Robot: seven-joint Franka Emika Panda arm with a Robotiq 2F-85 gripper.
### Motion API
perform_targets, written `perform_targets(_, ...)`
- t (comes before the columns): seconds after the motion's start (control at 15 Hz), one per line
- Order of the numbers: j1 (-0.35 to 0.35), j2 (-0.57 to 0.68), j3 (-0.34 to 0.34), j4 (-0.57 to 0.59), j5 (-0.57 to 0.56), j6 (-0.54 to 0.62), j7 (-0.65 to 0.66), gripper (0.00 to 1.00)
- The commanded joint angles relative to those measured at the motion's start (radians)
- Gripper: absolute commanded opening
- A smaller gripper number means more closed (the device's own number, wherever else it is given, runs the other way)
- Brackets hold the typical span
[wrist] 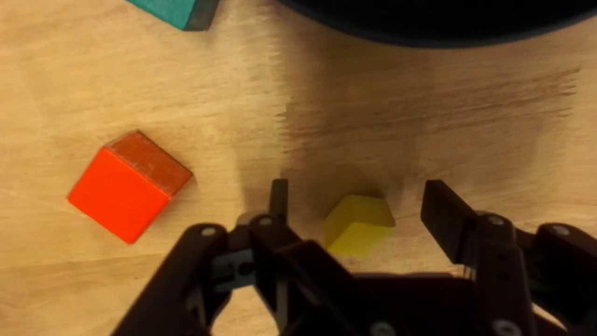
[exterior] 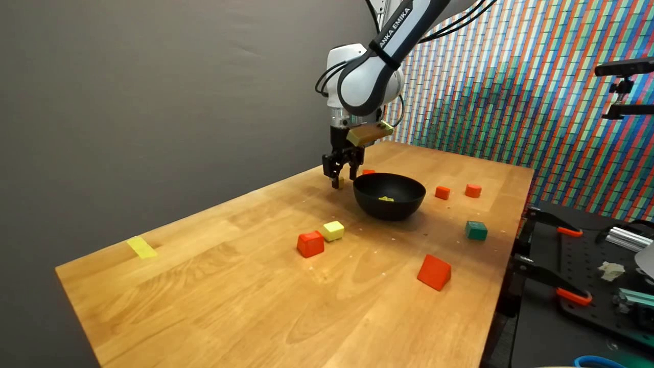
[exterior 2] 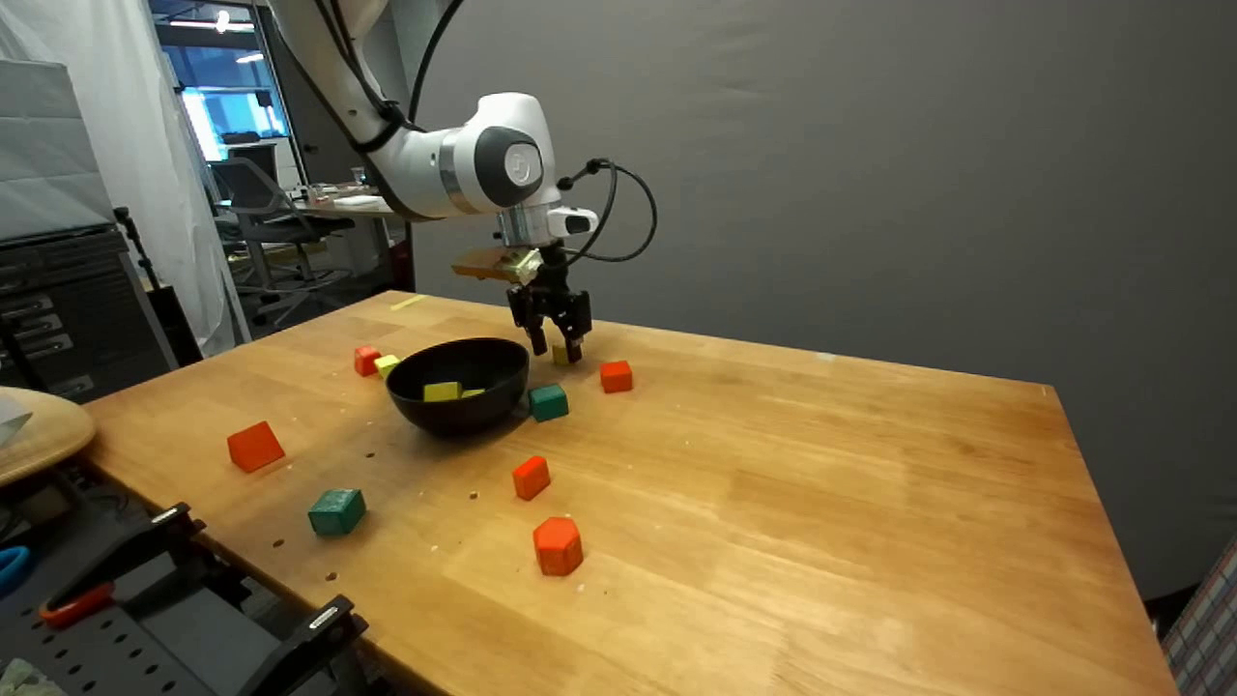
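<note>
A black gripper (wrist: 360, 205) straddles a yellow block (wrist: 359, 226), its fingers well parted, a gap on each side, nothing in its hold. In the wrist view, a red block (wrist: 126, 186) sits left of the gripper and a black bowl (wrist: 433, 41) ahead of it; inside, where that view catches only darkness, an exterior view shows two yellow pieces (exterior 2: 442, 391). An office chair (exterior 2: 253, 193), far behind the gripper, turns up in an exterior view alone. Beneath the gripper lies a wooden table (exterior 2: 821, 503), dotted with more blocks (exterior 2: 558, 547); a plain grey wall (exterior 2: 870, 193) rises behind the gripper in both exterior views, and a multicolored backdrop (exterior: 562, 133) stands beyond in an exterior view
</note>
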Motion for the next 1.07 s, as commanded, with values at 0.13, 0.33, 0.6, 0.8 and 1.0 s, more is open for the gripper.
perform_targets(0.13, 0.006, 0.058, -0.03, 0.092, 0.025, -0.027, 0.037, 0.3)
perform_targets(0.33, 0.004, -0.005, -0.015, 0.051, 0.033, -0.025, 0.017, 0.07)
perform_targets(0.6, 0.03, -0.206, -0.008, -0.105, -0.013, -0.077, -0.032, 0.09)
perform_targets(0.8, 0.064, -0.357, -0.018, -0.239, -0.068, -0.102, -0.005, 0.09)
perform_targets(1.0, 0.038, -0.485, 0.037, -0.402, -0.011, -0.113, -0.033, 0.09)
